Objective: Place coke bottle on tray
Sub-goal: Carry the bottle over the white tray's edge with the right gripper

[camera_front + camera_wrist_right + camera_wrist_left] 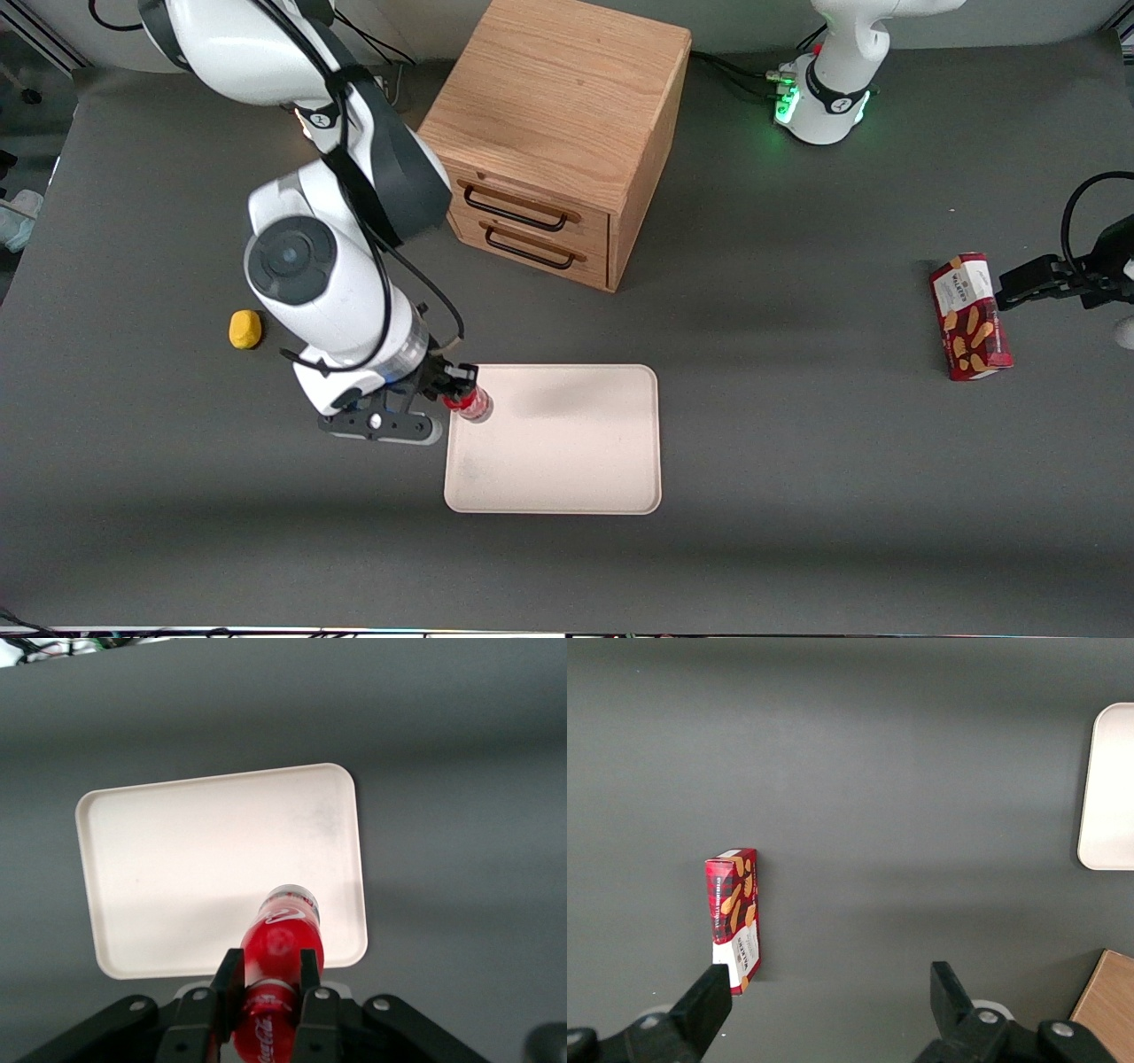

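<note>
**A:** How's the light?

**B:** Soft and even. The tray (576,470) is bright, nearly washed out in the right wrist view. A faint grey shadow smudges it along the edge nearer the cabinet (558,133).

**A:** Any blur?

**B:** The gripper (462,391), at the tray's corner and clamped on the coke bottle (471,405), looks slightly soft up close. Broad dim bands cross the table (797,532) just beside the tray.

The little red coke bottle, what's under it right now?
Under the small red coke bottle, held in the right arm's gripper, lies the edge of the flat pale beige-pink tray. Its clear base does not touch the tray; the bottle is held well above it.
</note>
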